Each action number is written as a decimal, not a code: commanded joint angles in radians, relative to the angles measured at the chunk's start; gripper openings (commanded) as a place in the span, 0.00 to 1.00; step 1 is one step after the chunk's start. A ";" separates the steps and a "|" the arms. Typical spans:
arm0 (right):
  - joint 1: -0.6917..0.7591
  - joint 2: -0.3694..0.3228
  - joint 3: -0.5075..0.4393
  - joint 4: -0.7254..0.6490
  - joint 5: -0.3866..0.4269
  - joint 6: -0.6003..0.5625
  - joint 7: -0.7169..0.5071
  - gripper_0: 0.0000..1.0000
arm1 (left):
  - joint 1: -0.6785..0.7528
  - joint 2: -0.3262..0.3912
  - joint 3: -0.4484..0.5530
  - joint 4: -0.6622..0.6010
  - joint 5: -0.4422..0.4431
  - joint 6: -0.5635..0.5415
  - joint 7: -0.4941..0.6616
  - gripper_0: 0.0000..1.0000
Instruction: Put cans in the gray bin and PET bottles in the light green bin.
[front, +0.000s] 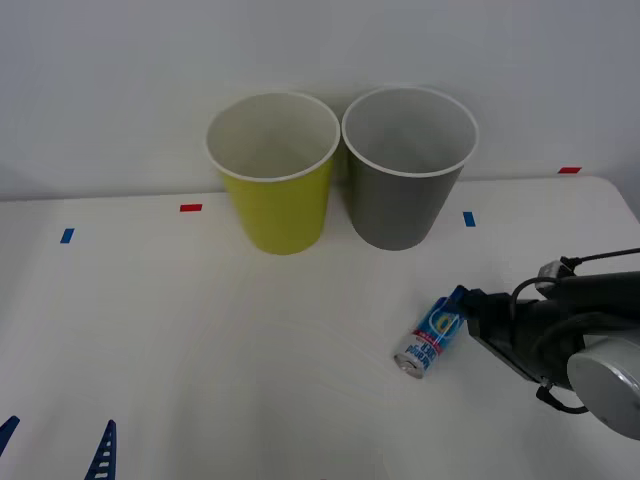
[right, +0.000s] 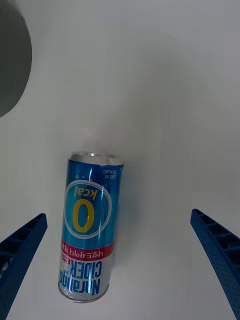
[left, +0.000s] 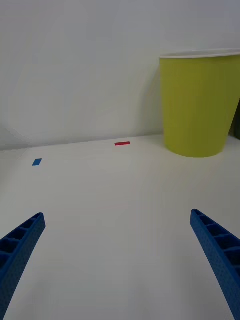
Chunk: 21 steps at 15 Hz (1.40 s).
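A small blue can (front: 428, 337) (right: 89, 227) with a yellow-and-white round logo lies on its side on the white table, right of centre. My right gripper (front: 462, 308) (right: 119, 218) is open just to the right of it. Its blue fingers (right: 22, 250) are above the table by the can's far end without touching it, the can lying closer to one finger. At the back stand the light green bin (front: 272, 175) (left: 200, 107) and, touching its right side, the gray bin (front: 408, 170) (right: 10, 65). My left gripper (front: 60, 425) (left: 117, 217) waits open at the front left, holding nothing. PET bottles are out of view.
Small tape marks dot the table: red (front: 190, 208) and blue (front: 66, 236) at the left, blue (front: 469, 218) and red (front: 569, 170) at the right. The table's right edge (front: 628, 205) runs close behind my right arm. A white wall stands behind the bins.
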<state>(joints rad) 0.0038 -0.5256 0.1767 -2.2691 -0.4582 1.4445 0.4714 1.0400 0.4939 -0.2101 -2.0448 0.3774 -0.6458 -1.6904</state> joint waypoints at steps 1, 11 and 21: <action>-0.067 -0.037 0.004 0.083 -0.111 0.000 -0.004 1.00 | 0.000 0.000 0.000 0.000 0.000 0.000 0.000 1.00; -0.311 -0.086 0.179 0.318 -0.186 -0.015 -0.180 1.00 | 0.000 0.000 0.000 0.000 0.000 0.000 0.000 1.00; -0.426 -0.103 0.340 0.448 -0.126 -0.013 -0.189 1.00 | 0.000 0.000 0.000 0.000 0.000 0.000 0.000 1.00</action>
<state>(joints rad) -0.4184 -0.6308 0.5106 -1.8253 -0.5935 1.4299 0.2803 1.0400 0.4939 -0.2102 -2.0448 0.3774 -0.6458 -1.6904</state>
